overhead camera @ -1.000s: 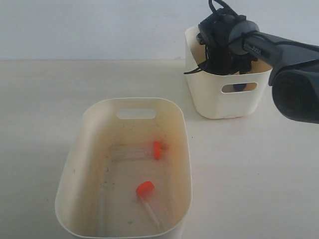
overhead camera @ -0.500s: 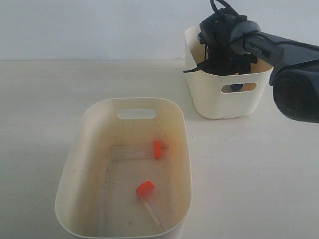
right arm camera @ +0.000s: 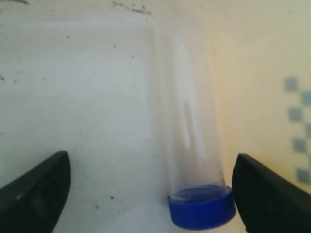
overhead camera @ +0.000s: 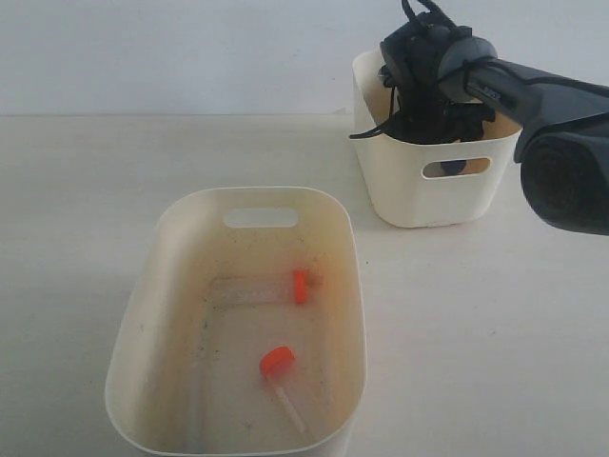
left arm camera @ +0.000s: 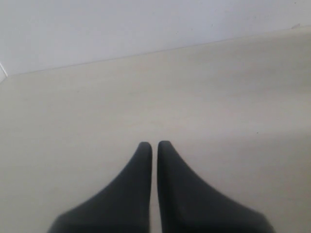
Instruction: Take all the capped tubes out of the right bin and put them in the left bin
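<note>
Right claw (right arm camera: 150, 165) is down inside the right bin (overhead camera: 419, 190), fingers spread wide, nothing pinched yet. Blue-capped tube (right arm camera: 187, 126) lies flat on the bin floor between the two fingers, touching neither. The tube sits nearer one finger than the other, so it isn't centred. From the exterior view a bit of blue shows through the bin's handle slot, probably the same tube, but I can't be sure.

Left claw (left arm camera: 151, 145) has its fingers pressed together, holds nothing and hangs over bare desk (overhead camera: 76, 190). It is out of the exterior view.

Left bin (overhead camera: 143, 314) holds two orange-capped tubes (overhead camera: 262, 288), both lying on the speckled floor, apart from each other.

Handling guess:
- The tube looks empty, thin clear plastic, so it is very light.
- The body is stiff enough for a firm pinch and unlikely to crack.
- It is smooth and round, so it will roll or squirt out if squeezed off-centre or too near an end.

Best hold is probably across the body just above the blue cap (right arm camera: 201, 211). The cap is wider there and acts as a stop if the tube slips. Centre the claw over the tube first. The fingers need to go low, close to the floor, to get round its widest part. A bin wall is close on one side, so watch that finger for a clash.
</note>
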You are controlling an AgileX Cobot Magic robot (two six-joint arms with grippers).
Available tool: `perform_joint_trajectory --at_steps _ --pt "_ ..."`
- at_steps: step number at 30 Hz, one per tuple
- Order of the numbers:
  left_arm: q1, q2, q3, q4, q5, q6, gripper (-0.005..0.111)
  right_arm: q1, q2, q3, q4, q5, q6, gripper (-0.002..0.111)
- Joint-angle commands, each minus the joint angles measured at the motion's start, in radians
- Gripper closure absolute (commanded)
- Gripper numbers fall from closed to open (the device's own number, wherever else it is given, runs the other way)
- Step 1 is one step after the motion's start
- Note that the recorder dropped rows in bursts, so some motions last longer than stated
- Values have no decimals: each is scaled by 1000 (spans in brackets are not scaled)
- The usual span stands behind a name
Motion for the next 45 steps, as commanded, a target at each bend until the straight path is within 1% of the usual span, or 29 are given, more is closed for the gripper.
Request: perform_joint_trajectory --at_steps 1,5,10,13,23,31,36,38,40,41,42,43,44,45 --pt "-1 0 -4 2 -4 -10 102 -2 30 20 14 72 -24 32" --pt "-1 0 -4 2 -4 -10 102 -2 30 20 18 72 -24 62" --pt "-1 0 -4 2 -4 -10 102 -2 30 20 18 72 -24 89" --pt "-1 0 -4 2 -4 -10 102 -2 30 20 18 72 -24 108" --pt "-1 0 -4 2 -4 -10 102 -2 -37 20 28 72 -47 108" --pt "-1 0 -4 2 -4 -10 102 0 -179 20 28 72 -85 108" --pt "-1 0 -4 2 -4 -10 102 0 -293 20 33 72 -117 108" --pt "-1 0 -4 2 -4 -10 102 0 -361 20 62 72 -117 108" --pt "-1 0 -4 2 -4 -10 102 0 -428 20 177 72 -120 108" --pt "-1 0 -4 2 -4 -10 102 0 -470 20 302 72 -149 108" --pt "-1 0 -4 2 -4 -10 102 0 -485 20 359 72 -177 108" --pt "-1 0 -4 2 -4 -10 102 11 -517 20 488 72 -242 108" --pt "-1 0 -4 2 -4 -10 102 16 -531 20 533 72 -263 108" --pt "-1 0 -4 2 -4 -10 102 47 -556 20 595 72 -283 108"
